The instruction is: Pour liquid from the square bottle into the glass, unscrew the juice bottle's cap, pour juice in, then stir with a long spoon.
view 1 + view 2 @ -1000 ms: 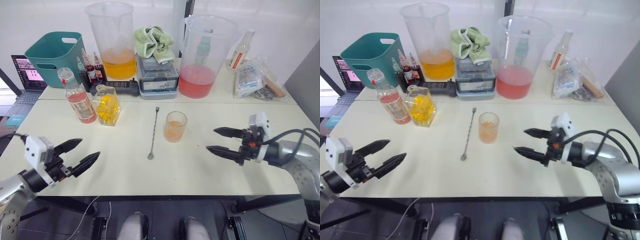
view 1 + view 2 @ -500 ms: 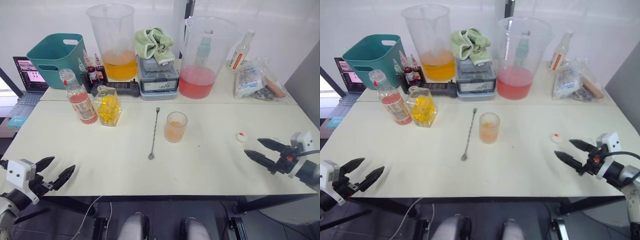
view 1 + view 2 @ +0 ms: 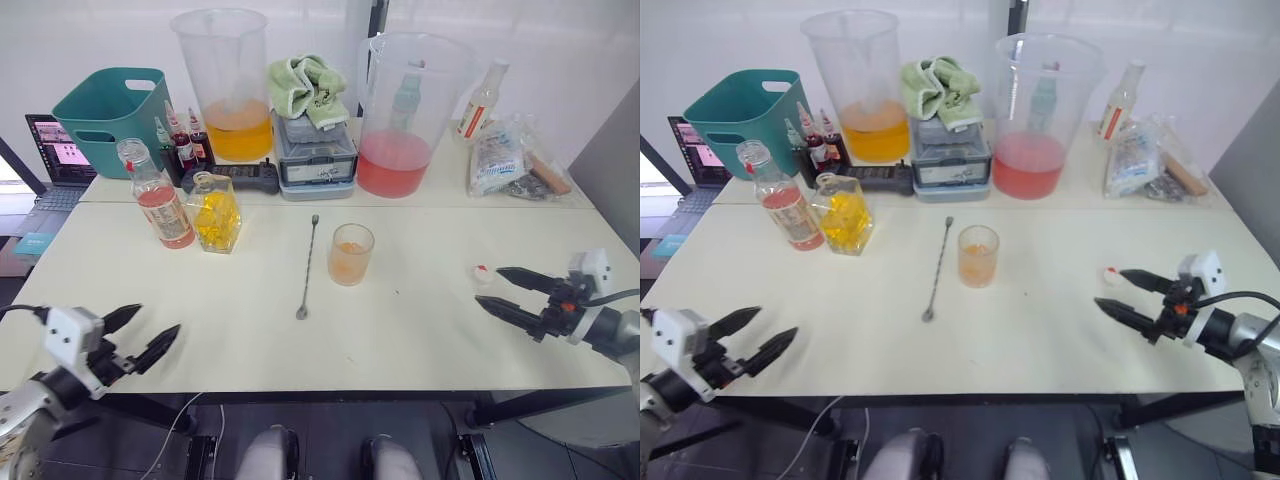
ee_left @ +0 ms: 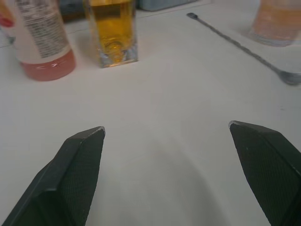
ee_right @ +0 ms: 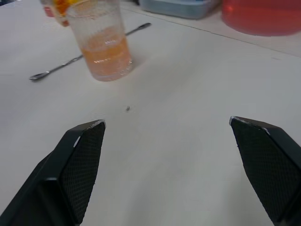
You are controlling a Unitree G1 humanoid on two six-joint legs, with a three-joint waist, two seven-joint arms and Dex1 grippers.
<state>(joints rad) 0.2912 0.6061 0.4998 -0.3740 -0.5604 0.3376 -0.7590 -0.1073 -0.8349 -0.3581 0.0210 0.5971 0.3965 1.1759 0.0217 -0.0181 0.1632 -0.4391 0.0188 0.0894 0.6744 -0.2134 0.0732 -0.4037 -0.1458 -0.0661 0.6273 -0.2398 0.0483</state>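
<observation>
The glass (image 3: 351, 253) stands mid-table holding orange liquid. The long spoon (image 3: 308, 265) lies flat just left of it. The square bottle (image 3: 215, 210) with yellow contents and the juice bottle (image 3: 157, 195), its neck uncapped, stand at the back left. The juice bottle's cap (image 3: 482, 272) lies on the table to the right. My left gripper (image 3: 158, 320) is open and empty over the near left edge. My right gripper (image 3: 488, 286) is open and empty, its fingertips beside the cap. The left wrist view looks at the square bottle (image 4: 113, 33); the right wrist view looks at the glass (image 5: 106, 47).
Two large pitchers (image 3: 228, 85) (image 3: 408, 110) stand at the back, with a grey box topped by a green cloth (image 3: 308, 85) between them. A teal bin (image 3: 108, 112), small red dropper bottles (image 3: 180, 140), a black controller (image 3: 245, 175), a spray bottle (image 3: 482, 100) and plastic bags (image 3: 510, 155) line the back.
Both open grippers drew back from mid-table toward the near edge and sides. In the last half second each came back in slightly, the right one nearing the cap.
</observation>
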